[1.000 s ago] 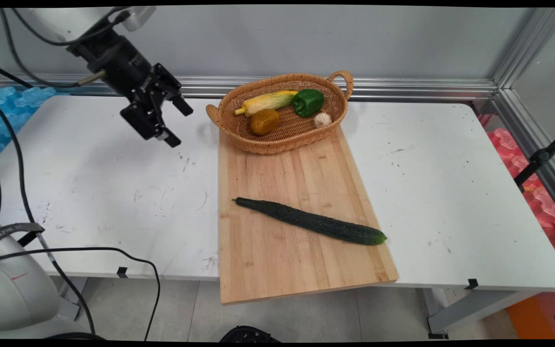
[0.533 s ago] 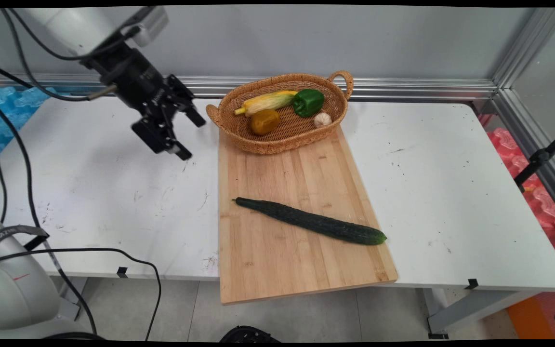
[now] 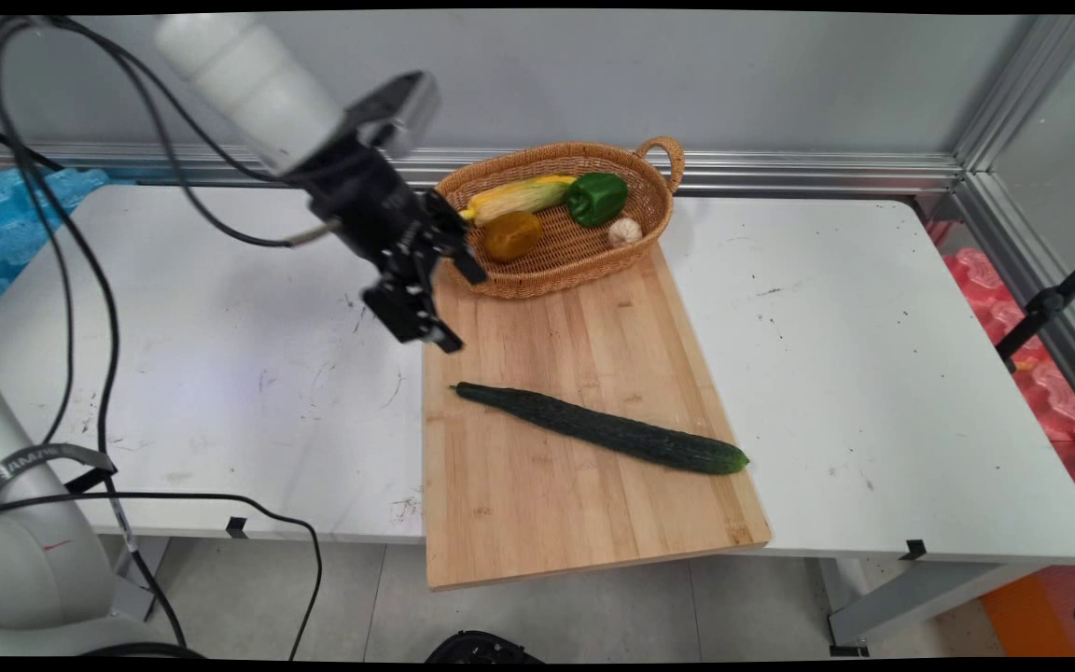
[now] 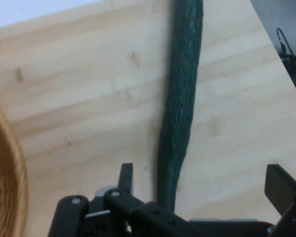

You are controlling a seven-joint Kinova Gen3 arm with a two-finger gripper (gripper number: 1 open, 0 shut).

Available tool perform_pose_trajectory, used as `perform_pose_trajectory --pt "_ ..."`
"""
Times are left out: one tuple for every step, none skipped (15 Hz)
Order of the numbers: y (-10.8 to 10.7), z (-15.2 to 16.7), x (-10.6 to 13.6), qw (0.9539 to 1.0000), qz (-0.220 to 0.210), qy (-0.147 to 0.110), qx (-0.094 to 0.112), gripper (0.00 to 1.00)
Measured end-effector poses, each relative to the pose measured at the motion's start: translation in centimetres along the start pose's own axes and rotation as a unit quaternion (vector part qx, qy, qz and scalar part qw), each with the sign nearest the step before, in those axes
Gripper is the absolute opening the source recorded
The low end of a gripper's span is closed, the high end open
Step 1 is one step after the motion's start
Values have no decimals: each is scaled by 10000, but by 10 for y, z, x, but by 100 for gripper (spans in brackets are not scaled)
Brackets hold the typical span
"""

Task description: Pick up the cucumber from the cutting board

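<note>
Hovering spread-fingered, gripper (image 3: 465, 311) hangs above cucumber (image 3: 601, 429) on cutting board (image 3: 584, 523).

white table (image 3: 827, 373) — wooden cutting board (image 3: 575, 504), overhanging

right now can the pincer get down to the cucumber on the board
Probably yes. The pincer hangs open above the board's far left part, and the cucumber lies bare on the wood with nothing on or over it. The basket sits further back, out of the path.
</note>
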Motion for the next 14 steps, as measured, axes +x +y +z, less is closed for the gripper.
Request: perform_pose_trajectory --pt "-1 7 4 10000 30 -1 -9 100" --pt "-1 17 10 10000 72 -8 -19 100" --pt "-2 29 16 9999 113 -23 -32 100" --pt "-3 41 22 9999 153 -44 -42 100" --pt "-4 51 27 9998 186 -64 -51 100" --pt "-4 57 30 9997 212 -79 -61 100" --pt "-4 67 34 9996 245 -100 -75 100" --pt "-4 78 38 9995 284 -131 -96 100" --pt "-4 89 42 9993 317 -164 -119 100" --pt "-4 99 46 9991 344 -197 -134 100" --pt "-5 108 48 9990 363 -228 -144 100" --pt "-5 118 51 9988 382 -266 -154 100" --pt "-5 127 53 9986 397 -304 -166 100" --pt "-6 134 54 9985 405 -336 -176 100"
